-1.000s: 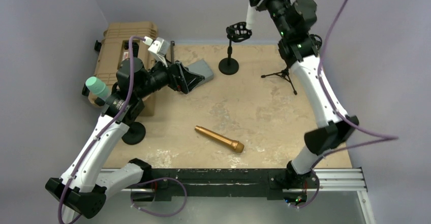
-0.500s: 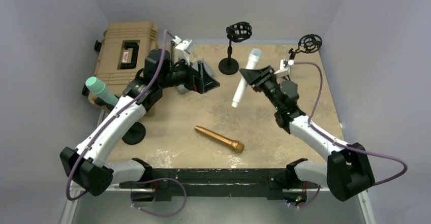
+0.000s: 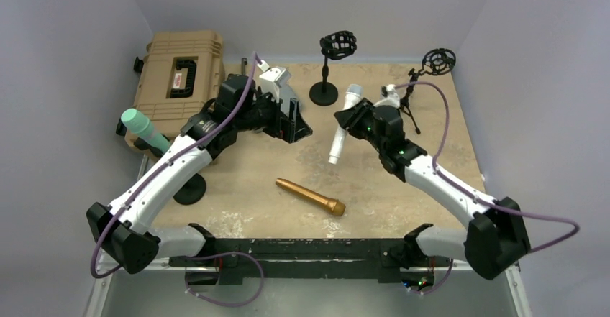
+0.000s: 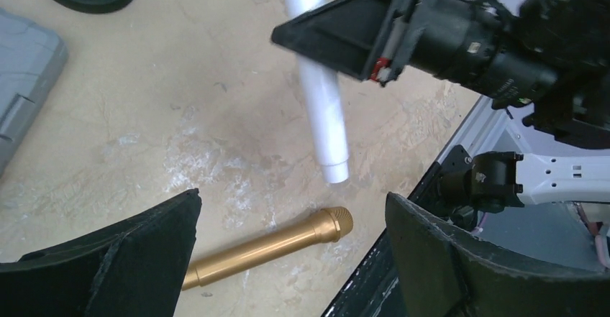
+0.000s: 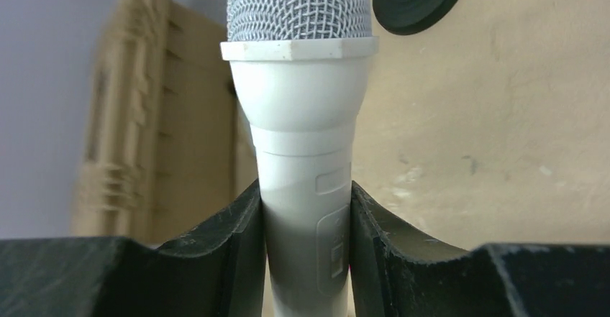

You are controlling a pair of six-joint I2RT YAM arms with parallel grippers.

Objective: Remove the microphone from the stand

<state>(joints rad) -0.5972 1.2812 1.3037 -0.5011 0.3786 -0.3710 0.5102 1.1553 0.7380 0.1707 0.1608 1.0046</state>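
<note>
Seen from above, a green mic (image 3: 134,121) stands tilted at 9 o'clock, at the edge of the table (image 3: 374,202). A tan case (image 3: 176,80) lies at 10 o'clock. The left gripper (image 3: 296,121) hangs over the table on the 3 o'clock side of the case. Its fingers are wide apart and hold nothing. A gold mic (image 3: 311,195) lies flat at 6 o'clock, with its head pointing to 4 o'clock. At 12 o'clock there is a black stand (image 3: 338,44) with a round base, and the clip on its top is empty. The white mic (image 3: 337,143) is out of the stand. The right gripper (image 3: 352,118) is clamped on its body just below the mesh head, and the wrist view shows one finger pressing on each side. The white mic hangs in the air near the centre of the table, a little tilted, with its head to 12 o'clock and its tail to 6 o'clock. A tripod (image 3: 436,61) stands at 2 o'clock.
</note>
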